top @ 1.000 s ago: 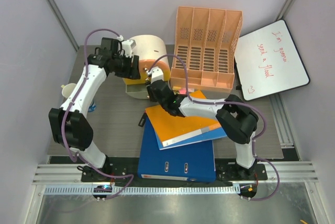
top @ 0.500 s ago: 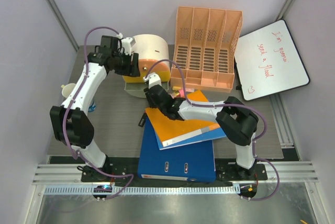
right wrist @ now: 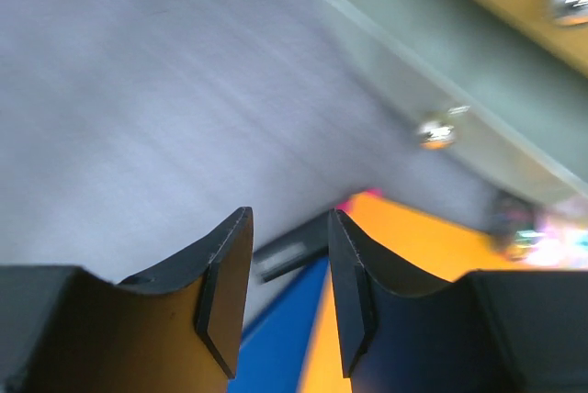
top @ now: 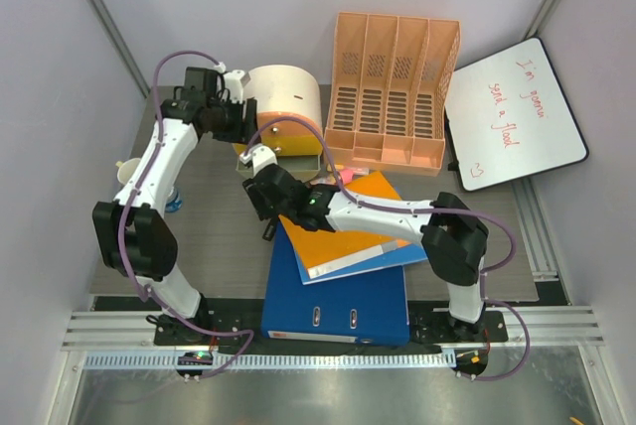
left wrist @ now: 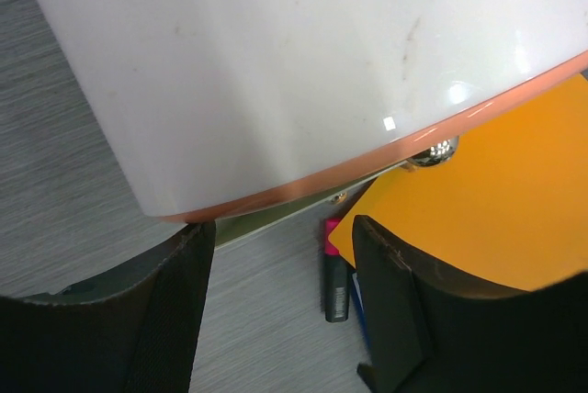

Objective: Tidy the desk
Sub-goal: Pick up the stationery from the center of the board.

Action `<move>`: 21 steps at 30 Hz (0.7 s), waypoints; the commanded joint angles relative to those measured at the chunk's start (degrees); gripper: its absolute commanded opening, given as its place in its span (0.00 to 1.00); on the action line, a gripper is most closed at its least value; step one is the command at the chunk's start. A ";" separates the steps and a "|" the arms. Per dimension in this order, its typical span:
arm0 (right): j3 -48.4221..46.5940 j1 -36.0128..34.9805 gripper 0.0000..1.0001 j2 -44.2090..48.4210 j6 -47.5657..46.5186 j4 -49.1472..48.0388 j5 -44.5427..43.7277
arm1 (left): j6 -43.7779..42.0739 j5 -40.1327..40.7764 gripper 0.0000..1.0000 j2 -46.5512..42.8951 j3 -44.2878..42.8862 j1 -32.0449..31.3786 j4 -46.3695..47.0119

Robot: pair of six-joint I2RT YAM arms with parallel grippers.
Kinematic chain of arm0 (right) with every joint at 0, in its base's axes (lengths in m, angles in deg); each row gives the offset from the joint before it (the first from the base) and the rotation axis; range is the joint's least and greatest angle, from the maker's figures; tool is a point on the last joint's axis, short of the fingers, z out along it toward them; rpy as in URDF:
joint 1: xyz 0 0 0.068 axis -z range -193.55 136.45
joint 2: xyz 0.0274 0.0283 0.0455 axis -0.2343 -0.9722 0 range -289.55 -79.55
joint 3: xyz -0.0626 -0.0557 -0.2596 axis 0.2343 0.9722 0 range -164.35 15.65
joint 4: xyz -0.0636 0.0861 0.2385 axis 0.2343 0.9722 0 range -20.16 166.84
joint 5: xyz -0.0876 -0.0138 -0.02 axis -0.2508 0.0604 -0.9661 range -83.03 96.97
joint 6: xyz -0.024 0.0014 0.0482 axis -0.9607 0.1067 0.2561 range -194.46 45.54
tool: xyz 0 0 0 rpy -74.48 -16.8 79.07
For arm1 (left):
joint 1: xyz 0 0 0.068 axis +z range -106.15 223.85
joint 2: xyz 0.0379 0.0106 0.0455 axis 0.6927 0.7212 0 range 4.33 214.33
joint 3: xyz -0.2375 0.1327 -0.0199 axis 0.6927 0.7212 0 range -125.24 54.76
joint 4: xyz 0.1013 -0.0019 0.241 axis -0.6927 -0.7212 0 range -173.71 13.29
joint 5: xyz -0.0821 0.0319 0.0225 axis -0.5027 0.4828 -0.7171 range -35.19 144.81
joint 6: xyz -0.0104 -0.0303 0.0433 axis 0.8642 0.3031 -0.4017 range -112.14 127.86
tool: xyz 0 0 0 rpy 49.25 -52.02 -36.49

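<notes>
The dark grey desk (top: 214, 216) holds an orange folder (top: 343, 226) lying on a blue binder (top: 338, 301). A black marker with a pink cap (top: 270, 229) lies by the folder's left corner; it also shows in the left wrist view (left wrist: 335, 275) and the right wrist view (right wrist: 289, 255). My right gripper (top: 260, 193) is open and empty, hovering above the marker (right wrist: 289, 228). My left gripper (top: 235, 123) is open and empty beside the white round-topped drawer box (top: 283, 97), with the box close above its fingers (left wrist: 283, 237).
A peach file rack (top: 393, 87) stands at the back. A whiteboard (top: 512, 112) with red writing leans at the right. An olive drawer (right wrist: 459, 72) with metal knobs sits under the white box. A white cup (top: 124, 173) and a blue object (top: 173, 205) lie at the left edge.
My right gripper has moved left, from the front of the olive drawer to past the orange folder's left corner above the marker. My left gripper has barely moved.
</notes>
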 commanded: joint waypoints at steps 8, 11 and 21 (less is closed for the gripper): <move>-5.79 -1.90 0.43 -3.30 18.53 13.22 15.61 | 0.15 -3.56 0.63 -6.46 -2.89 3.85 0.35; -6.23 -1.99 0.43 -4.71 20.55 14.38 16.85 | -0.20 -4.26 0.63 -8.48 -2.63 5.08 -0.18; -7.99 -0.59 0.47 -9.02 24.34 19.83 12.64 | -0.90 -6.11 0.63 -12.01 0.01 7.37 -0.88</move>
